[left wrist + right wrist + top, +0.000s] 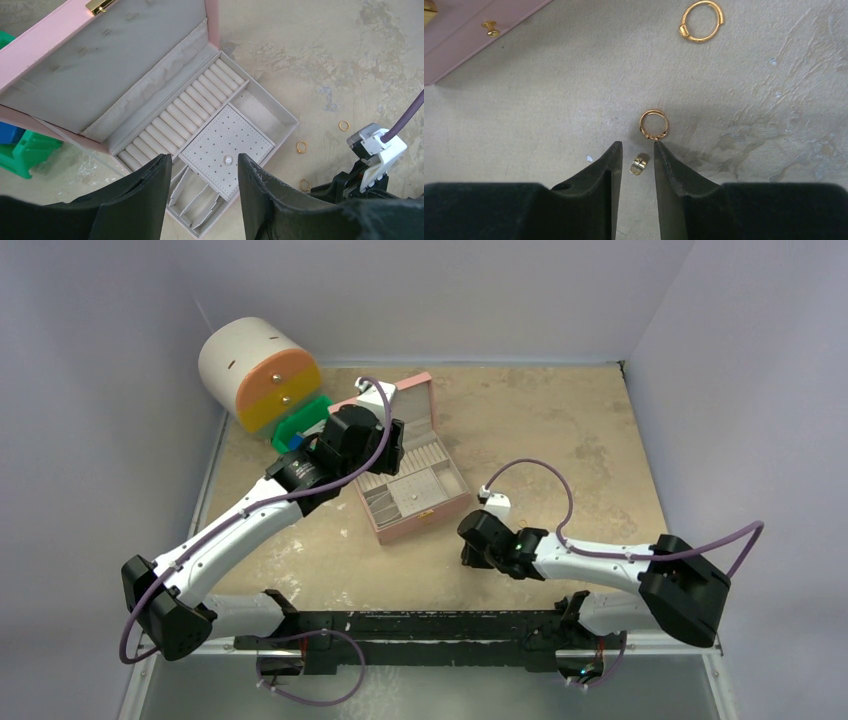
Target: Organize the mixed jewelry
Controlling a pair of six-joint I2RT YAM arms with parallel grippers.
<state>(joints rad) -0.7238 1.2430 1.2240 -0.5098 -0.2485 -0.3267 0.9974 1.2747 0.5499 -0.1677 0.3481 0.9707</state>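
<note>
At the bottom centre of my right wrist view, my right pincer [637, 146] stands narrowly parted astride a tiny gold band [639, 165], gripping nothing yet. Pinched off-centre, the band may squirt away, or my fingertip [664, 152] may knock the ring [654, 124] just beyond.

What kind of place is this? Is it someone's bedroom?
Probably a robot test booth, not a bedroom: plain white walls box in a table, two robot arms are bolted at its near edge, and the pink jewelry box looks like a practice prop.
</note>
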